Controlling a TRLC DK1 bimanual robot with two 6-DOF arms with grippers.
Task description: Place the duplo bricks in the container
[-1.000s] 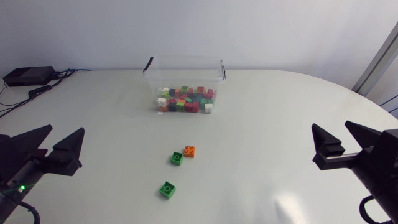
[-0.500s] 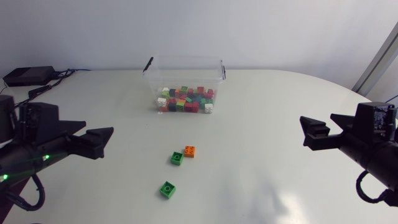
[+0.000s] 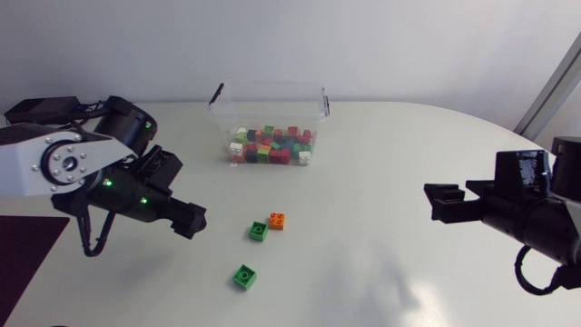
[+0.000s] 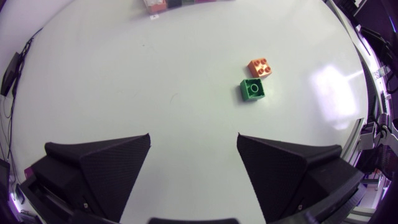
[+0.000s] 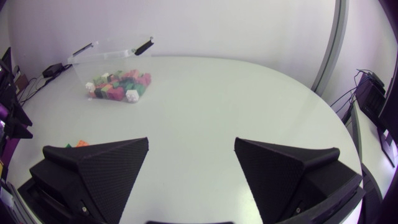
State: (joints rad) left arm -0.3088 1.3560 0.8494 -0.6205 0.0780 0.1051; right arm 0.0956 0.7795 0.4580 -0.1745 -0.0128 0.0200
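— White surface [image 3: 381, 163]. What's on it?
— An orange brick [image 3: 277, 221] and a green brick [image 3: 258, 232] sit together in the middle, with a second green brick [image 3: 244, 276] nearer. Far back, the container [image 3: 272, 109] holds more. My left pincer [image 4: 193, 140] and right pincer [image 5: 191, 144] are spread.

left claw [image 4: 193, 135] spread, green brick [image 4: 253, 89] ahead, orange brick [image 4: 260, 66] just beyond

Soft, even white light fills the room, so the pale tabletop [image 3: 381, 173] is bright and the green brick [image 3: 258, 231] throws only a faint, short shadow. A washed-out sheen lies near the front edge, showing again as glare in the left wrist view. Both wrist views bulge, curving the tabletop's rim, and the left end effector [image 4: 193, 135] and right end effector [image 5: 191, 140] sit dark and slightly soft.
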